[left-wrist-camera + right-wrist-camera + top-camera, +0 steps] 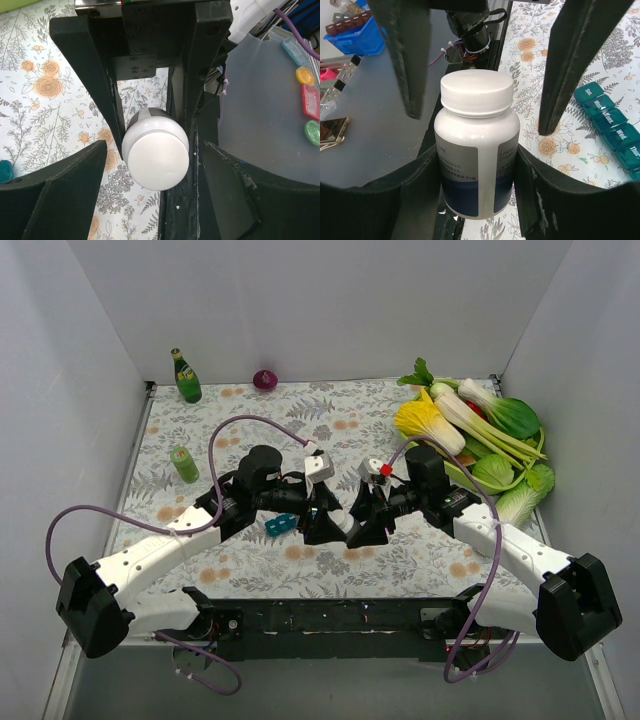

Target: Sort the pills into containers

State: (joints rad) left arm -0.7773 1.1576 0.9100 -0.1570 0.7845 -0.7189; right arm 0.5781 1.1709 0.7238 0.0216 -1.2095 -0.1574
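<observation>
The job is only just getting going. The R gripper [476, 170] is squeezing the white pill bottle [476, 135] round its middle, w/ its jaws pressing tight on both sides. The L gripper [154, 150] is sitting at the bottle's top end, jaws wide, one on each side of the white cap [477, 90] & not touching it. The cap is sitting on the bottle, so no pills are showing anywhere. The containers [606, 124], a teal strip w/ day names on the lids, are lying on the worktop [300, 410] near the bottle, on the L arm's side, & the lids are looking shut. Prob. left to do: getting the cap off, opening the lids, dropping pills into each box.
</observation>
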